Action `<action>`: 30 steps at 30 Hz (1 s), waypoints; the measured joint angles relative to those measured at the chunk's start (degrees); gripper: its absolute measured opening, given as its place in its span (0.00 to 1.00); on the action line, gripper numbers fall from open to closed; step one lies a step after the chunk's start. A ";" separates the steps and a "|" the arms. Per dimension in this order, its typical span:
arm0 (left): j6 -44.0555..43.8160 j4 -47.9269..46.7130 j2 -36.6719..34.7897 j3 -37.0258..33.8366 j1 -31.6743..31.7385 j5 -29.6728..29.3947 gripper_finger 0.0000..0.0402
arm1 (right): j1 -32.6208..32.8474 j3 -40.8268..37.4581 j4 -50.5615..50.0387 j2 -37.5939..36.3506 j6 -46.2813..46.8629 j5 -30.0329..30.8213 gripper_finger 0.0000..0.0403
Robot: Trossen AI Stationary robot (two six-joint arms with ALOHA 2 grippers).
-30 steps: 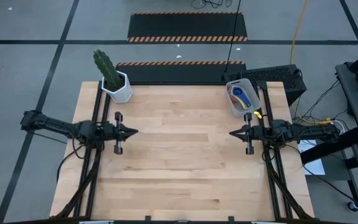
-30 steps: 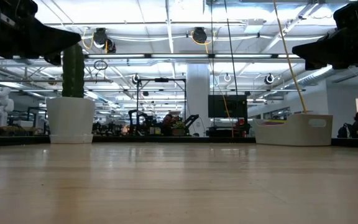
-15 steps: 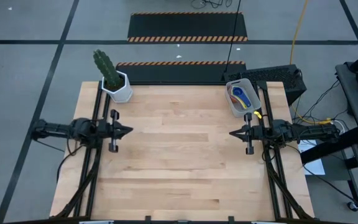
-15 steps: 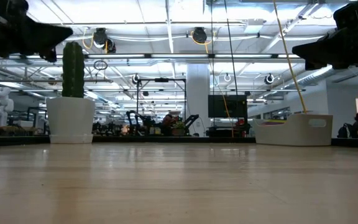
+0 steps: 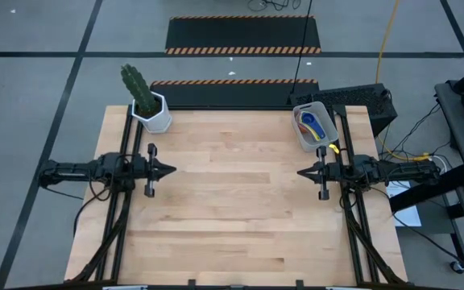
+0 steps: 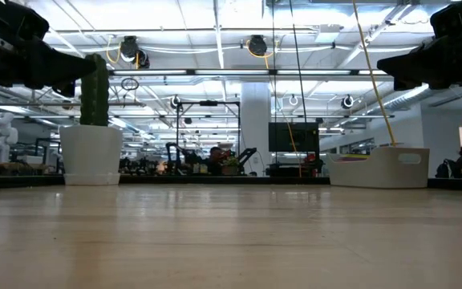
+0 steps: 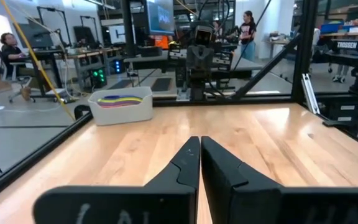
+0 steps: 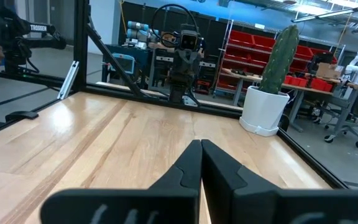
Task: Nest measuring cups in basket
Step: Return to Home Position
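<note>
At the left middle of the high view, the left arm (image 5: 79, 171) stretches level over the counter (image 5: 232, 217), its jaws pressed together on nothing and aimed at the centre. Opposite, at the right middle, the right arm (image 5: 385, 170) mirrors it, jaws likewise closed and empty. Upper right, just beyond that arm's tip, the basket (image 5: 300, 129) holds the stacked measuring cups (image 5: 312, 122).

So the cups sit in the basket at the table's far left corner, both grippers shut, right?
No: the high view shows the basket with the measuring cups at the far right corner. The left gripper and right gripper are shut.
</note>
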 joint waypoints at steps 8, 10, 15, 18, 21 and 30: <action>1.06 -0.11 0.09 0.00 0.05 -0.07 0.05 | 0.00 0.00 0.00 0.00 0.00 0.00 0.00; 2.81 -0.02 0.09 0.00 0.03 -0.08 0.05 | -0.01 0.02 0.00 0.00 0.00 0.00 0.00; 3.72 0.57 0.09 -0.04 0.03 -0.26 0.05 | 0.00 0.00 0.00 0.00 0.00 0.00 0.00; 3.73 0.69 0.09 -0.09 0.03 -0.27 0.05 | 0.00 0.02 0.00 0.00 0.00 0.00 0.00; 3.89 0.74 0.09 -0.09 0.03 -0.27 0.05 | 0.00 0.01 0.00 0.00 0.00 0.00 0.00; 3.93 0.85 0.09 -0.11 0.03 -0.28 0.05 | -0.01 0.00 0.00 0.00 0.00 0.00 0.00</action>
